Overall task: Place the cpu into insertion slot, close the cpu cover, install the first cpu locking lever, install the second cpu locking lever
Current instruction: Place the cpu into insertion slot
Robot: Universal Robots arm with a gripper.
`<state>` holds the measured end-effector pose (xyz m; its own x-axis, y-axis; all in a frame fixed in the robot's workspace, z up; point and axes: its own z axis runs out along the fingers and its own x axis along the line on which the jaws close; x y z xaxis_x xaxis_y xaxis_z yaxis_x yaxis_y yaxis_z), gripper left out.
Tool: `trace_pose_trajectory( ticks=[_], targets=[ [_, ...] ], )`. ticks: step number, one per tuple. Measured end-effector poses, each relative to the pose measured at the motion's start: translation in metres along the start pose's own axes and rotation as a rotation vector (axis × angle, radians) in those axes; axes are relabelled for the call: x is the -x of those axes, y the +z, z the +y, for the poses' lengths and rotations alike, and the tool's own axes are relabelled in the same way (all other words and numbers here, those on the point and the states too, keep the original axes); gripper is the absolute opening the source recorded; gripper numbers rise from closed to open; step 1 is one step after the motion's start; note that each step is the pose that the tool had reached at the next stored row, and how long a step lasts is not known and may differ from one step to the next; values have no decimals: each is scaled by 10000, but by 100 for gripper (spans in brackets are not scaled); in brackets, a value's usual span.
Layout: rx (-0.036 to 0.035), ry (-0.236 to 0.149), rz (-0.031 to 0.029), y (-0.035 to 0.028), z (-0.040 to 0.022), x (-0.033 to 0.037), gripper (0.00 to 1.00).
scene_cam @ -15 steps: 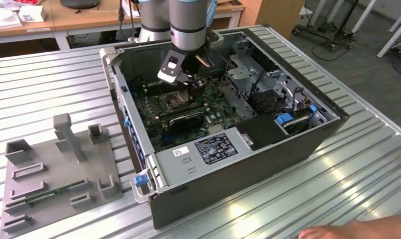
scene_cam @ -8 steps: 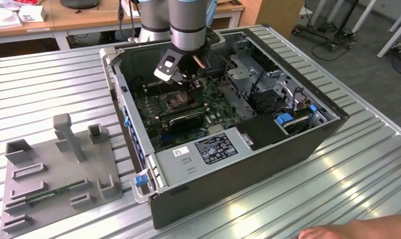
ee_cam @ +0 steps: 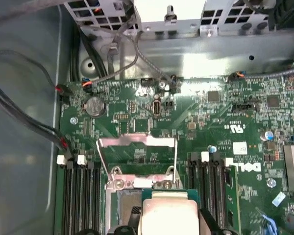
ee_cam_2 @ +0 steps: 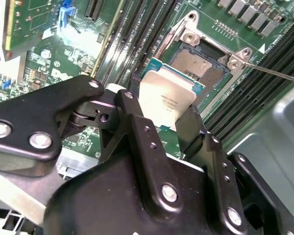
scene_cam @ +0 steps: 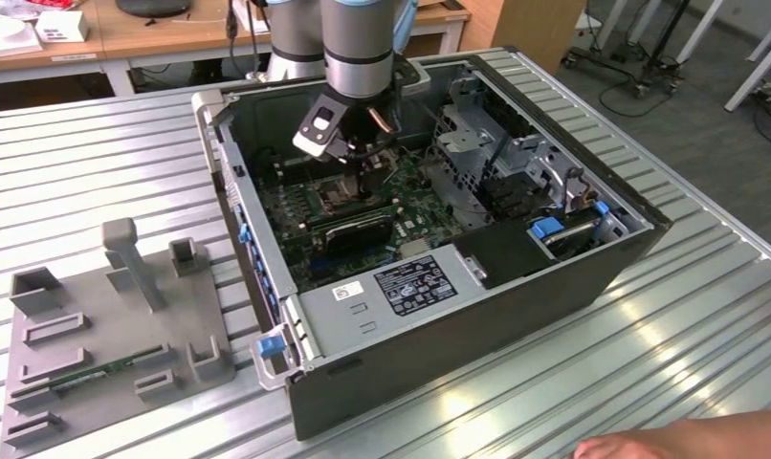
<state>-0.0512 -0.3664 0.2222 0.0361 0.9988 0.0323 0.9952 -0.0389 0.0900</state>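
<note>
— Whereabouts of the small flat square cpu point(ee_cam_2: 167, 100) with the pale silver metal top and green edging?

— Up in the black gripper point(ee_cam_2: 159, 113), in both wrist views. Black fingers point(ee_cam_2: 190, 127) clamped on two opposite edges of the chip, pressed right against it on either side.

— And relative to the square dark insertion slot point(ee_cam_2: 198, 63) with the silvery metal rim?

— Just beside it, overlapping one corner of it in the second wrist view. Not seated: tan contact field of the slot lying bare. Touching the rim or hovering over it, cannot tell.

— State of the thin silvery metal cpu cover point(ee_cam: 137, 141) with the cut-out centre?

— Swung back off the slot, lying beyond its hinge edge in the first wrist view. Thin silver wire lever point(ee_cam_2: 277, 74) slanting away from one corner of the rim.

— Surroundings?

— Green circuit board point(ee_cam: 220, 112) inside a black computer case point(scene_cam: 488, 325) with its side panel off, lying on a ribbed metal tabletop point(scene_cam: 92, 163). Long black memory slots point(ee_cam_2: 134, 29) on both sides of the insertion slot. Grey robot arm point(scene_cam: 360, 38) reaching down into the case, gripper low over the board. Grey moulded fixture point(scene_cam: 118, 335) on the tabletop toward the exterior view's left, well apart from the case. A person's hand point(scene_cam: 705, 442) at the bottom edge, toward the exterior view's right.
</note>
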Motion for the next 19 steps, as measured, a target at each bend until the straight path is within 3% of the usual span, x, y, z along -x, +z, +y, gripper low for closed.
trace_pose_trajectory(
  ticks=[3,5,10,19],
  targets=[
    [-6,-7,153,7,-9,-5,54],
    [-12,-113,209,16,-10,-11,54],
    [-28,-571,252,30,-13,-13,54],
    [-29,-594,255,42,-35,-24,54]
  ],
)
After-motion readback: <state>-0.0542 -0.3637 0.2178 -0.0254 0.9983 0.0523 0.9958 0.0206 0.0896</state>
